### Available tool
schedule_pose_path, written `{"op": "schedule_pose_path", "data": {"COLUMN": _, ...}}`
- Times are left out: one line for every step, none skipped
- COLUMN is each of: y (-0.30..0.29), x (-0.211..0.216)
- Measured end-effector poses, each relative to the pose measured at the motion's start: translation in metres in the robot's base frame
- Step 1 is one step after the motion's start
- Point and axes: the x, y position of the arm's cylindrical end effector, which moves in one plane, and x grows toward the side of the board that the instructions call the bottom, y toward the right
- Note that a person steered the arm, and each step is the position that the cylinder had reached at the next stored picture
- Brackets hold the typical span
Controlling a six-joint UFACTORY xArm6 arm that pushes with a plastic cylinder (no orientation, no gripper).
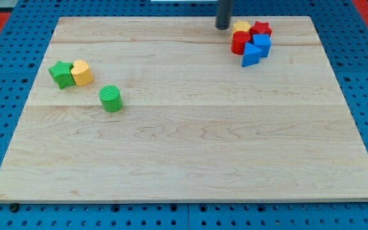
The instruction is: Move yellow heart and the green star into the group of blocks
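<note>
The rod is standing upright, its bare tip holding nothing, moving just left of the yellow block, far from the green star.

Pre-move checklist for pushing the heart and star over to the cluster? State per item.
1. My tip in view: ok, at the view's top, just left of the group.
2. Yellow heart and green star located: ok, touching, at the view's left.
3. Tip behind the pair for a rightward push: not ok, it is at the far side of the board.
4. Group intact: ok, yellow block, red star, red block, blue cube, blue triangle clustered.
5. Green cylinder off the push line: ok, it sits just below-right of the heart.
</note>
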Motion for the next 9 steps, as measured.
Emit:
{"op": "schedule_pose_path", "data": {"y": -0.087, "x": -0.001}}
{"op": "schedule_pose_path", "data": {"y": -0.191, "x": 0.012}}
{"op": "schedule_pose_path", "data": {"y": -0.298, "x": 0.056}}
{"op": "schedule_pose_path", "data": {"y": -0.358, "x": 0.093}}
{"op": "schedule_pose_path", "data": {"y": -0.360, "x": 0.099}}
{"op": "schedule_pose_path", "data": {"y": -0.360, "x": 0.142}}
{"op": "schedule_pose_path", "data": {"y": -0.358, "x": 0.172}}
{"op": "schedule_pose_path", "data": {"y": -0.319, "x": 0.173}}
{"op": "schedule_pose_path", "data": {"y": -0.249, "x": 0.167}}
